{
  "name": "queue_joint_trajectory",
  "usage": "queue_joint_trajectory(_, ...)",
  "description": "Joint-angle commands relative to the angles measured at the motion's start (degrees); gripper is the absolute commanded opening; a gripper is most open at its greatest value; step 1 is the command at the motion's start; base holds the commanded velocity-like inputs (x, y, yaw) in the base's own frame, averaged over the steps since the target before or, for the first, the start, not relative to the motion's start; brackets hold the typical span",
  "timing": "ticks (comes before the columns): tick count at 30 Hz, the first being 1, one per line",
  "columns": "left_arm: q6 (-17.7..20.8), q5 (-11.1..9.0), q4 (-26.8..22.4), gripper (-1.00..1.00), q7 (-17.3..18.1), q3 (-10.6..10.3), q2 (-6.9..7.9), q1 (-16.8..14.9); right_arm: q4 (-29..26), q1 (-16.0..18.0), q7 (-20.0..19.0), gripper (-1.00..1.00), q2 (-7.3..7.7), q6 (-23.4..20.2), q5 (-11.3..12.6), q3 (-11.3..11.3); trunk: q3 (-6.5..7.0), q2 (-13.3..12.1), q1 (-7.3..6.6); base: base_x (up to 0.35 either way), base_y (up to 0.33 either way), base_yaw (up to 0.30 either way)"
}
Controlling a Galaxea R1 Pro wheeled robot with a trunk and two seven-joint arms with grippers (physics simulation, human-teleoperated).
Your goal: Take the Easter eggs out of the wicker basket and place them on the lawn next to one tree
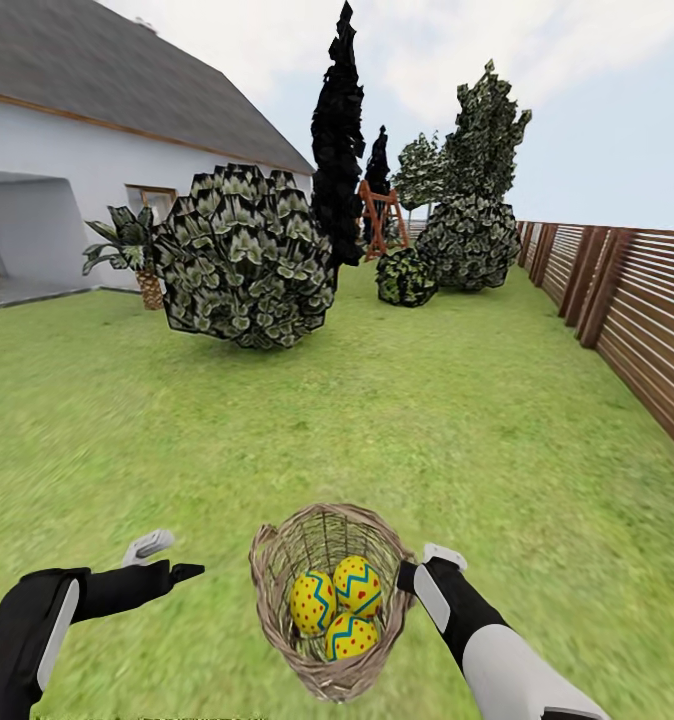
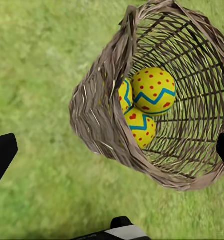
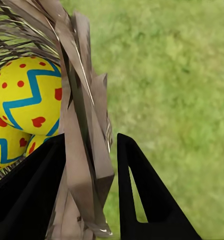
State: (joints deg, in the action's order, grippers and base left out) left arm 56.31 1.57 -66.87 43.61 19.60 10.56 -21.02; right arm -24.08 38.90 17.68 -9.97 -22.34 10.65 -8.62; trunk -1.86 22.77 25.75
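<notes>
The wicker basket (image 1: 322, 590) is tilted with its mouth toward me, over the lawn (image 1: 427, 420). Three yellow Easter eggs (image 1: 357, 585) with red dots and blue zigzags lie together inside it. My right gripper (image 1: 415, 572) is shut on the basket's right rim; in the right wrist view the right gripper (image 3: 92, 150) has one black finger inside the woven wall (image 3: 84, 125) and one outside, beside an egg (image 3: 29, 95). My left gripper (image 1: 172, 558) hangs open to the basket's left, holding nothing. The left wrist view looks into the basket (image 2: 191, 145) at the eggs (image 2: 152, 91).
A large speckled bush (image 1: 245, 255) stands ahead on the left, with a short palm (image 1: 137, 250) and a white house (image 1: 67, 180) behind it. A thin black tree (image 1: 337, 130) and a shorter speckled tree (image 1: 487, 130) stand further back. A brown slatted fence (image 1: 637, 310) runs along the right.
</notes>
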Motion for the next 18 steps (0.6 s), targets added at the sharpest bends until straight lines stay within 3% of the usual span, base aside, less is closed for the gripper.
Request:
queue_joint_trajectory(1,0.38,0.19,-0.01,1.00,0.33,0.08,-0.01,-0.08,-0.18,0.04,0.34,-1.00,-0.03,-0.07,0.77,-0.09,-0.14,0.15,0.04,0.000,0.000,0.171)
queue_joint_trajectory(18,0.38,0.19,-0.01,1.00,0.33,0.17,-0.01,-0.08,-0.18,0.04,0.34,-1.00,-0.03,-0.07,0.77,-0.14,-0.14,0.15,0.04,0.000,0.000,0.171)
